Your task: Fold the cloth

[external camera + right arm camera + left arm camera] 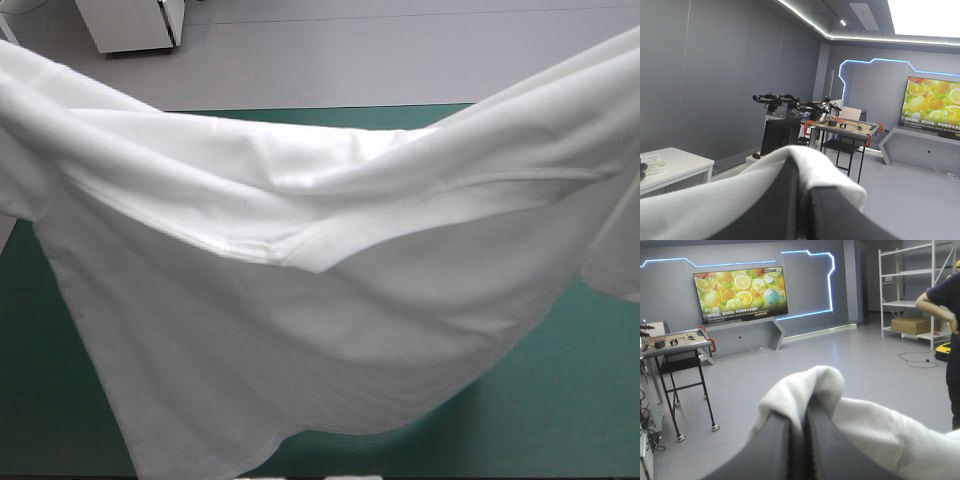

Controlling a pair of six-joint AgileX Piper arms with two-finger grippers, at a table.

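Observation:
The white T-shirt [320,300] hangs lifted above the teal-green table [560,400]. It is stretched wide between both sides of the high view, sags in the middle, and shows a stitched hem across its centre. Its lower edge dangles toward the near side of the table. Neither gripper shows in the high view; both are hidden past or behind the cloth. In the left wrist view my left gripper [800,409] is raised and shut on a bunched fold of the T-shirt [812,382]. My right gripper [802,175] is likewise raised and shut on the T-shirt [715,205].
Bare teal-green cover shows at the near right, at the near left [40,400] and in a strip along the far edge [330,113]. The hanging cloth hides the middle of the table.

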